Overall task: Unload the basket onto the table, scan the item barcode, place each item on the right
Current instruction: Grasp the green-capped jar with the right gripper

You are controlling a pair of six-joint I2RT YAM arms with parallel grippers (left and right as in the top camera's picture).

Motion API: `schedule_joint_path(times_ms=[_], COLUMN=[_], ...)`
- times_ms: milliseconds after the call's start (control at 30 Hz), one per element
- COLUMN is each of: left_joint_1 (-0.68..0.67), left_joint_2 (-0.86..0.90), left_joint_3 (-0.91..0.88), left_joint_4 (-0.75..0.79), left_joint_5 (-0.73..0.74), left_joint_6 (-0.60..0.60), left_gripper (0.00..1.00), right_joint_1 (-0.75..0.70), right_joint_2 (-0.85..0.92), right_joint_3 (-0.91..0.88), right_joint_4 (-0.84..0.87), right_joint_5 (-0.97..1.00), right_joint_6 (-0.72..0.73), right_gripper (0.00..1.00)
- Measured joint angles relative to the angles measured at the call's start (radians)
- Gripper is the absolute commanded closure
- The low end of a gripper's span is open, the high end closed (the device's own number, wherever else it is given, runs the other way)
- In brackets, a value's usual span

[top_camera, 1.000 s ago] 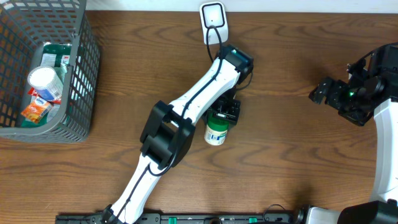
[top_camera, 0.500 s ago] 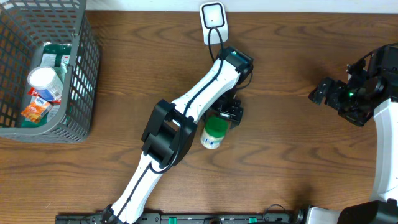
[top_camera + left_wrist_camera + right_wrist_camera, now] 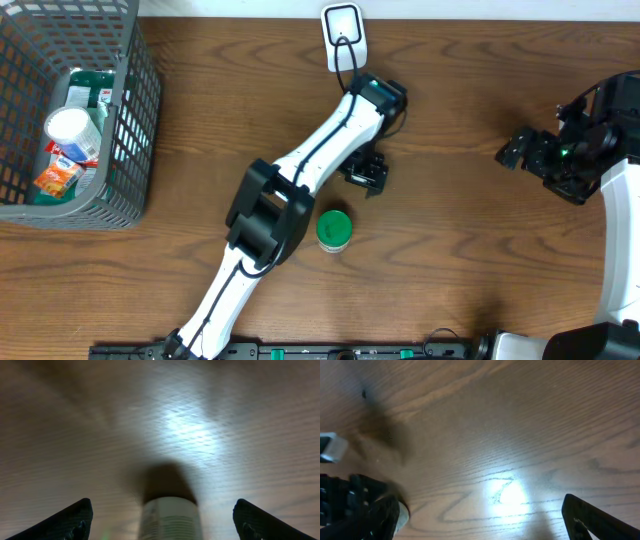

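Two sets of jaws are standing wide apart, gripping nothing. Nearest the arm bases, you are seeing the green-capped bottle (image 3: 334, 229) resting on the table (image 3: 480, 260). The left gripper (image 3: 366, 175) is hovering just beyond it without touching. The right gripper (image 3: 518, 150) is hanging well apart, and the scanner (image 3: 342, 28) is sitting farthest back.

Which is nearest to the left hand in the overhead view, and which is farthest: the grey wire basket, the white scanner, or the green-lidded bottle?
1. Green-lidded bottle: just beside the left hand, towards the robot's base.
2. White scanner: at the top of the view, beyond the hand.
3. Grey wire basket: far off on the left side.
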Motion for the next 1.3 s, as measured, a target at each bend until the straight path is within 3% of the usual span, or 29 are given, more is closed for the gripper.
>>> schedule_joint_path(times_ms=[167, 433, 633, 933, 1300], left_joint_1=[0.075, 0.266, 0.534, 0.903, 0.983], left_joint_2=[-0.129, -0.551, -0.748, -0.799, -0.793], left_joint_3=[0.0, 0.018, 0.023, 0.023, 0.003], left_joint_4=[-0.008, 0.015, 0.072, 0.089, 0.087], left_joint_5=[-0.017, -0.042, -0.08, -0.121, -0.121], left_joint_6=[-0.008, -0.023, -0.023, -0.023, -0.023], left_gripper=[0.1, 0.1, 0.1, 0.1, 0.1], right_joint_1=[0.043, 0.251, 0.48, 0.748, 1.057], right_joint_2=[0.0, 0.0, 0.002, 0.029, 0.285], right_joint_3=[0.0, 0.0, -0.001, -0.001, -0.002], right_joint_4=[-0.029, -0.023, 0.047, 0.091, 0.122], right_joint_5=[-0.015, -0.058, -0.073, -0.054, 0.164], right_joint_6=[0.0, 0.0, 0.002, 0.084, 0.22], right_gripper=[0.01, 0.01, 0.01, 0.01, 0.01])
